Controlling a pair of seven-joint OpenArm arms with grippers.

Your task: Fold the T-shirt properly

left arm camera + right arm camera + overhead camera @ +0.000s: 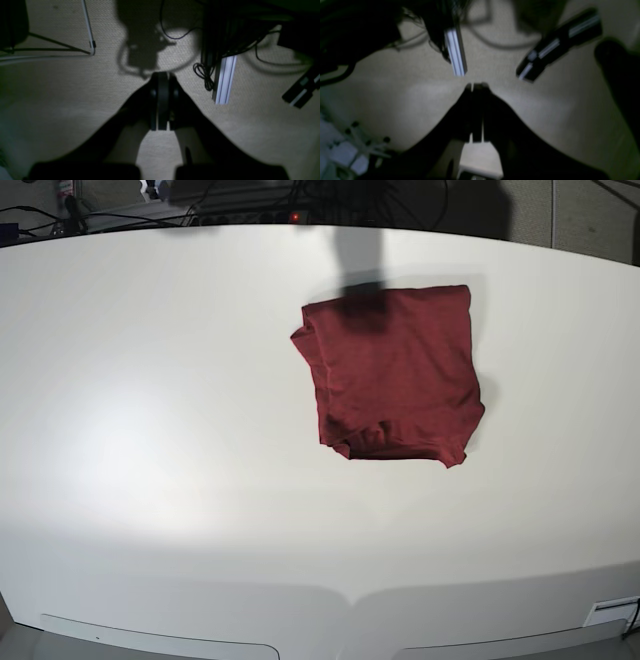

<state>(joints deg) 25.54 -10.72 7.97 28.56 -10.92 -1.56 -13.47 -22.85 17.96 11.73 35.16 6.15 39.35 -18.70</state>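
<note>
T-shirt (395, 375) folded, mid-table (150, 430)

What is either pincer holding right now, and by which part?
Nothing. The left pincer and right pincer are both shut on nothing, over carpet; the T-shirt lies folded on the table, untouched.

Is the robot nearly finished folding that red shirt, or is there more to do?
It looks close to done. The T-shirt lies on the white table as a compact, roughly square bundle, sleeves tucked out of sight. Nothing is in hand: the left gripper and right gripper are shut, empty, over carpet away from the table. What may remain is tidying the slightly uneven bottom edge.
</note>
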